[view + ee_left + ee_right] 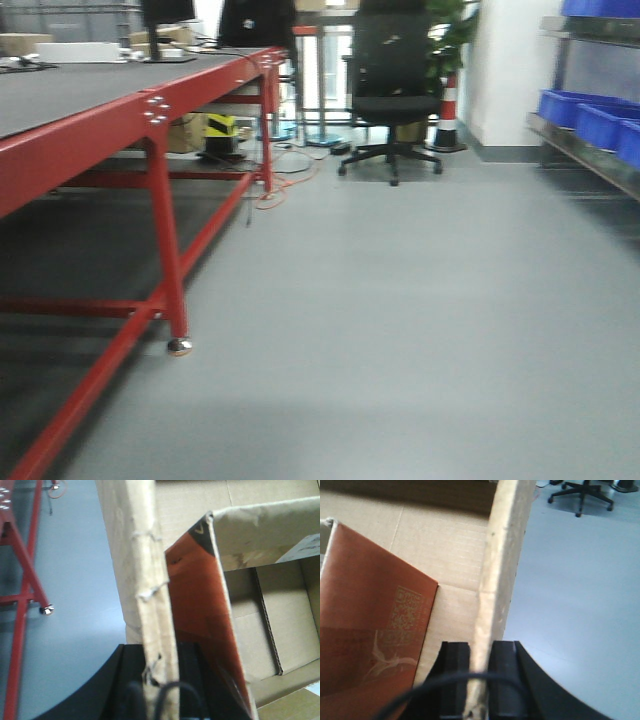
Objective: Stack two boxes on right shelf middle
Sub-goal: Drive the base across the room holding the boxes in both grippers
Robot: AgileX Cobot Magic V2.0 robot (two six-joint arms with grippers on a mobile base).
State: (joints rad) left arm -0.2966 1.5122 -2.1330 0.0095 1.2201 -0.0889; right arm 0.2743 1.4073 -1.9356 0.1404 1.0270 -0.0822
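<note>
A large brown cardboard box [145, 555] hangs between both arms above the grey floor. My left gripper [161, 652] is shut on its left wall, whose torn rim runs up between the black fingers [132, 680]. My right gripper [481, 647] is shut on the opposite wall [502, 545]. Inside the box stands a smaller open cardboard box with an orange-red printed face [200, 605], which carries a square code pattern [405, 615]. The other box is this smaller one. A metal shelf rack [555, 60] stands at the far right of the front view, away from both grippers.
A red-framed workbench [160, 110] runs along the left, one foot [179, 346] near the aisle. Blue bins [590, 115] sit on the right rack. A black office chair [392, 90], a striped cone [447, 115] and floor cables [285, 170] lie ahead.
</note>
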